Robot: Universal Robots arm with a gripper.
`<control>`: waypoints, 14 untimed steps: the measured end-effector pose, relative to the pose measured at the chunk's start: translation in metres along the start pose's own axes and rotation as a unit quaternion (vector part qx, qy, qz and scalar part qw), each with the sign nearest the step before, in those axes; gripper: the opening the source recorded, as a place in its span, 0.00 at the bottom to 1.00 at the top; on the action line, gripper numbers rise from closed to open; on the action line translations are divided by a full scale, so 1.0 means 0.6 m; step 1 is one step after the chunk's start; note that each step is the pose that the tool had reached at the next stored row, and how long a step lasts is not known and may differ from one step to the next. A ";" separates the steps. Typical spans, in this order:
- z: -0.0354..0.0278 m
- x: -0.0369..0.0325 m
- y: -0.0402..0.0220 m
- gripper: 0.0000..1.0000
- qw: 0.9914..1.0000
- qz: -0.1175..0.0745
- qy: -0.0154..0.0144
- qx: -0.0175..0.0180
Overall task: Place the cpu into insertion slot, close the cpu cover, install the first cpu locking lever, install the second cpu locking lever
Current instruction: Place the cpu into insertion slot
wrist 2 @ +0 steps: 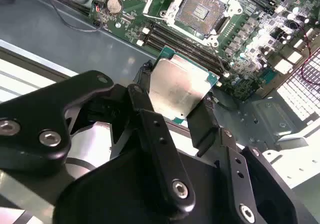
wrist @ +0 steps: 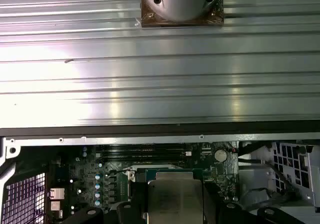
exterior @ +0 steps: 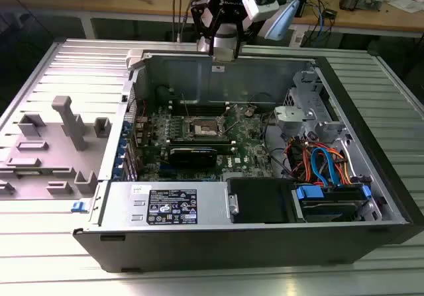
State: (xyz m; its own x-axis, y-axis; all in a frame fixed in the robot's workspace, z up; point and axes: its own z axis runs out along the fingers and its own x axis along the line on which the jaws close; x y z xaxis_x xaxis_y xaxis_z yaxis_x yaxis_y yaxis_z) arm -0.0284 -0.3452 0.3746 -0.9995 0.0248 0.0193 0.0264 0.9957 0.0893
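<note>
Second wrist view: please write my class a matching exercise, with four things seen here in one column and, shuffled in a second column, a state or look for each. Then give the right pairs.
Things
1. cpu
2. insertion slot
3. coin battery
4. memory slots

States or looks
A. round and silvery
B. long and black, lying side by side
C. clamped between the fingers of the gripper
D. empty, its dark centre uncovered

Pairs: 1-C, 2-D, 3-A, 4-B
</note>
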 end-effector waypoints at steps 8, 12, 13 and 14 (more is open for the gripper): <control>-0.001 0.000 -0.012 0.54 1.000 0.000 0.000 0.000; -0.001 0.000 -0.016 0.54 1.000 0.000 0.000 0.000; -0.001 0.000 -0.016 0.54 1.000 0.000 0.000 0.000; -0.001 0.000 -0.016 0.54 1.000 0.000 0.000 0.000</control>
State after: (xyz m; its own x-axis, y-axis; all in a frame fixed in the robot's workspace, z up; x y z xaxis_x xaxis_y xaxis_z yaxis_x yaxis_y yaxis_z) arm -0.0284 -0.3548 0.3746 -0.9995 0.0248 0.0193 0.0264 0.9956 0.0894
